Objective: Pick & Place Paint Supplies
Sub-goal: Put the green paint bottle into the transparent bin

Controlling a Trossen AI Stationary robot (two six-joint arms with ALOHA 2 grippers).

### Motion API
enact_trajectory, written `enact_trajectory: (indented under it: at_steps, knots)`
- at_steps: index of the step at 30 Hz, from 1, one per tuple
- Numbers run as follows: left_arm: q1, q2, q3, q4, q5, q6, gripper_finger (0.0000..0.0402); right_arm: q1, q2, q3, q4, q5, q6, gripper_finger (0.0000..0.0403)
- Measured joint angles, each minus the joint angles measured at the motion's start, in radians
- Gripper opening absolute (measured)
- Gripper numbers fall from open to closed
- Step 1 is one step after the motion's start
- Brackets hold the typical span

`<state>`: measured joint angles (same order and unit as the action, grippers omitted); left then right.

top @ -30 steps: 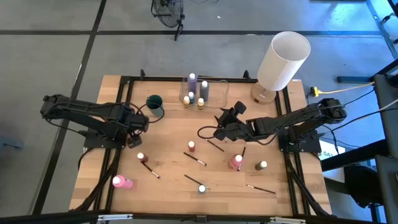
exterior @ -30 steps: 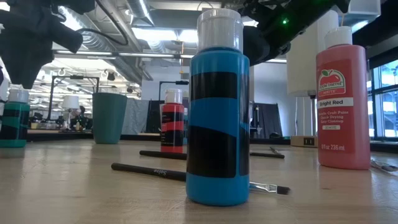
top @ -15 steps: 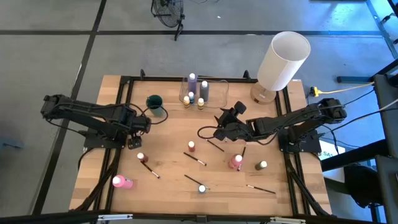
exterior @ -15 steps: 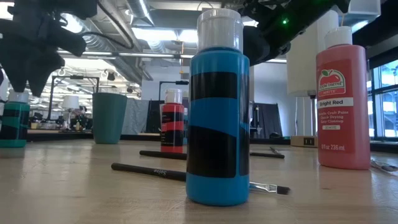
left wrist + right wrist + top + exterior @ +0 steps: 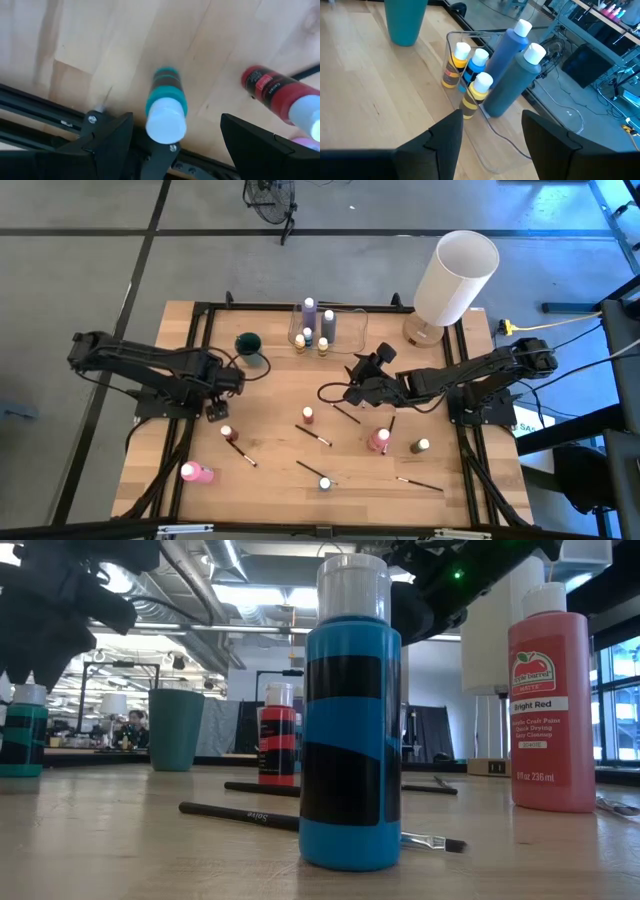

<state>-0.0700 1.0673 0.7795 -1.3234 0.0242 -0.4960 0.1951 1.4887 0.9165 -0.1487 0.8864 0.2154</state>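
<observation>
A teal paint bottle (image 5: 166,95) with a white cap stands upright on the wood near the table's left rail, and also shows in the low view (image 5: 22,735). My left gripper (image 5: 175,137) hangs over it, pointing down and open, one finger on each side of the cap and just above it without touching. In the high view the left gripper (image 5: 215,402) hides the bottle. A red bottle (image 5: 280,92) stands close beside it. My right gripper (image 5: 352,383) hovers open and empty at mid-table, facing the clear container (image 5: 470,47).
Bottles stand or lie across the near half: pink (image 5: 196,472), small red (image 5: 308,415), large pink (image 5: 379,440), green (image 5: 420,446), blue (image 5: 325,483). Brushes (image 5: 313,436) lie among them. A teal cup (image 5: 249,348), the clear container (image 5: 327,328) holding several bottles, and a white cylinder (image 5: 455,277) stand at the back.
My left gripper has sunk a little toward the teal bottle's cap and stays open. The right arm has kept still.
</observation>
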Motion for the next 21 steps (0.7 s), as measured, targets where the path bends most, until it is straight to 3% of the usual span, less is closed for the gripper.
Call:
enact_trajectory:
  at_steps: [10,21]
  knots:
    - [0.001,0.097,0.000,-0.012,-0.003,0.045,0.0296,0.000,0.000,0.000,0.004,-0.012,0.001,0.0206]
    - [0.001,0.101,0.000,-0.012,-0.015,0.038,0.0290,0.000,0.000,0.000,0.004,-0.011,0.004,0.0206]
